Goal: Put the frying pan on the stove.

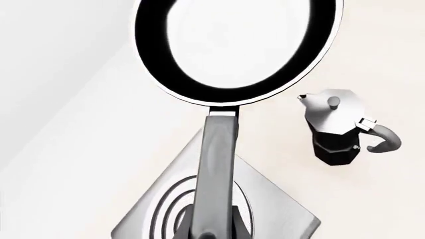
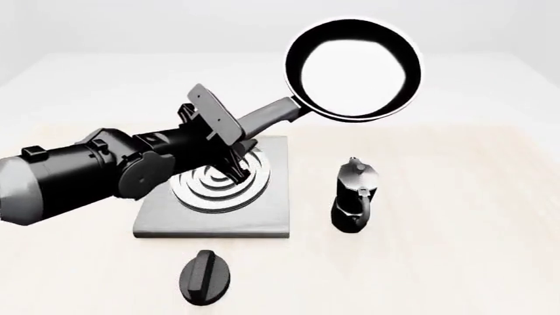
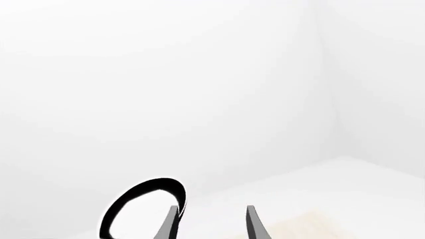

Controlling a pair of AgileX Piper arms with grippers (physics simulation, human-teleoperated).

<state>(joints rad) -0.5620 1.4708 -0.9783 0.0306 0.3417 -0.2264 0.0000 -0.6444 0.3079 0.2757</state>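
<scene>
I have the left gripper [image 2: 235, 141] closed on the handle of the frying pan [image 2: 355, 69], near the handle's free end. In the front view the pan is in the air, well above the table [image 2: 455, 249], with its bowl tilted so the glossy pale inside faces the camera. The handle slopes down and left from the bowl to the grip.

The grip point hangs over the stove [image 2: 262, 220], which lies flat on the table with its silver burner rings partly hidden behind the arm. The pan bowl itself sits up and to the right of the slab, not over the rings. The left wrist view agrees: handle running away from the camera across the stove [image 1: 279, 199], bowl [image 1: 232, 45] beyond the slab's far corner.

The moka pot [image 2: 355, 197] stands upright on the table just right of the stove, apart from it. A black oval knob [image 2: 206, 277] lies on the table in front of the slab.

The right gripper [image 3: 212, 224] shows only in its own wrist view: two finger tips with a clear gap between them, nothing held. The pan [image 3: 143, 206] appears small in that view, beyond the fingers.
</scene>
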